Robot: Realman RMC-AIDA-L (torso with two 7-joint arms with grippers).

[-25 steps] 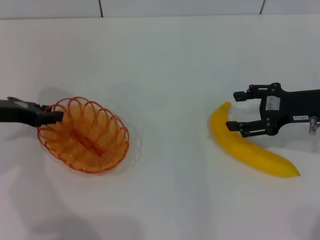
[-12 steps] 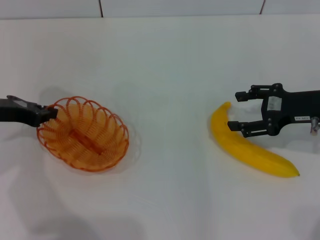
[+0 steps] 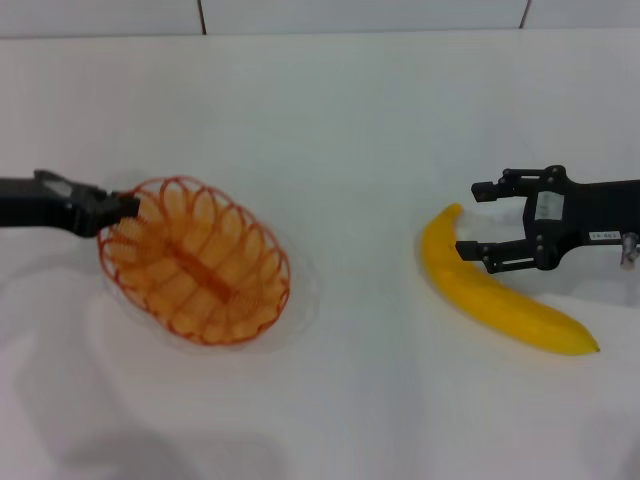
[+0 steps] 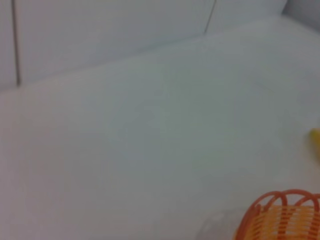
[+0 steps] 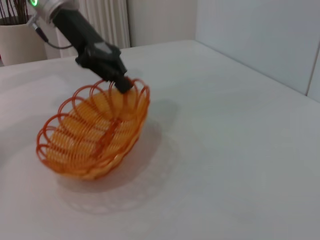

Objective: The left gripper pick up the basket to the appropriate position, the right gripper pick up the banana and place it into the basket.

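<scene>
Head view: white table (image 3: 340,120) carries everything. Basket (image 3: 195,262) sits toward the robot's left, tilted, its far-left rim pinched by the closed left gripper (image 3: 122,207); right wrist view shows that side raised off the surface. Banana (image 3: 500,298) lies flat on the table at the right. Right gripper (image 3: 478,220) hangs over the banana's upper end, fingers spread wide, holding nothing.

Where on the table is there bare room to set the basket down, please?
The widest bare patch lies between the basket, held at its rim by the left claw, and the banana. The strip along the table's far edge is also free. It is crowded on the right, where the open right claw straddles the banana.
</scene>
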